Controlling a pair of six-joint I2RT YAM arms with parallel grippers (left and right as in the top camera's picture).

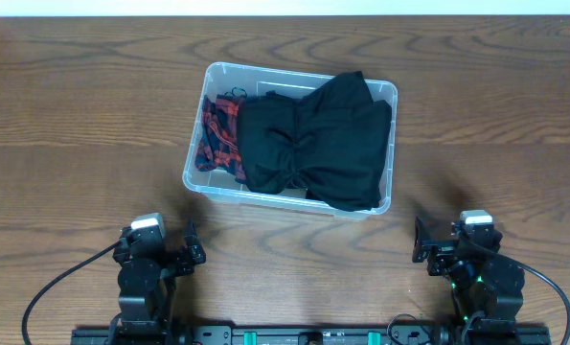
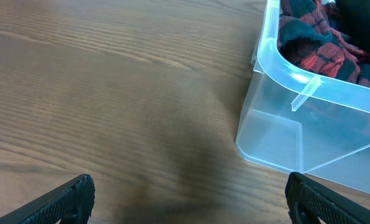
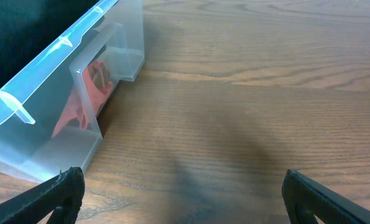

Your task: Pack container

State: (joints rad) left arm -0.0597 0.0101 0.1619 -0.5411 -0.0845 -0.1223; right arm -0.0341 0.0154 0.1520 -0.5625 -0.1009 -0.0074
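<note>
The clear plastic container (image 1: 385, 96) stands on the wooden table at the middle back. Inside it lie a black garment (image 1: 313, 144) filling most of it and a red and dark plaid cloth (image 1: 219, 134) at its left end. My left gripper (image 1: 191, 253) is open and empty near the front left edge, apart from the container. My right gripper (image 1: 421, 251) is open and empty near the front right. The left wrist view shows the container's corner (image 2: 278, 137) with plaid cloth (image 2: 315, 43). The right wrist view shows the container's other corner (image 3: 79, 93).
Bare wooden table (image 1: 74, 144) lies on both sides of the container and between it and the arms. Cables run from both arm bases at the front edge.
</note>
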